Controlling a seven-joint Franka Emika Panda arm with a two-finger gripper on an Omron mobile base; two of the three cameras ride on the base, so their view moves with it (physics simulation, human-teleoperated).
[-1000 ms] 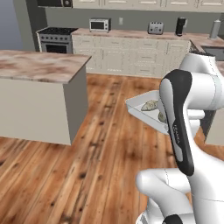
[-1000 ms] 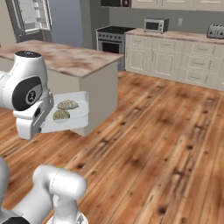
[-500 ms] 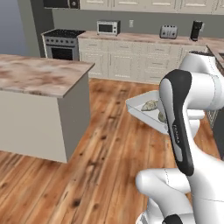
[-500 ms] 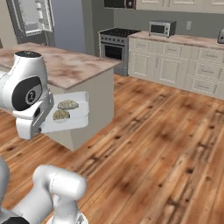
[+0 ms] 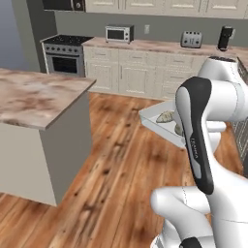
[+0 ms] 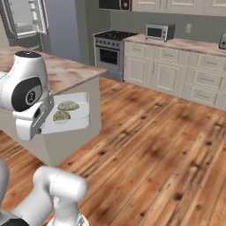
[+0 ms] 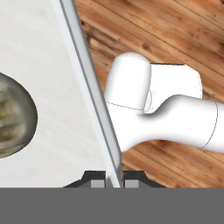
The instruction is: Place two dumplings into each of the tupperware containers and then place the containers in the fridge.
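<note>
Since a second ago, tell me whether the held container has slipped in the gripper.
No. The tupperware container sits at the same spot against the arm's dark link, the gripper shut on its rim. Only the room shifted: the base drove.

Even, soft rendered light — faint shadows, slightly blurry — no glare.

It was a home kitchen: a stove (image 5: 67,52), microwave (image 5: 119,33), toaster (image 5: 192,39), cream cabinets (image 6: 176,75), marble-topped island (image 5: 34,97) and wood floor (image 6: 154,154).

2 dumplings (image 6: 67,106) in container (image 6: 80,123), over floor (image 6: 159,150), island (image 5: 38,97) left.
</note>
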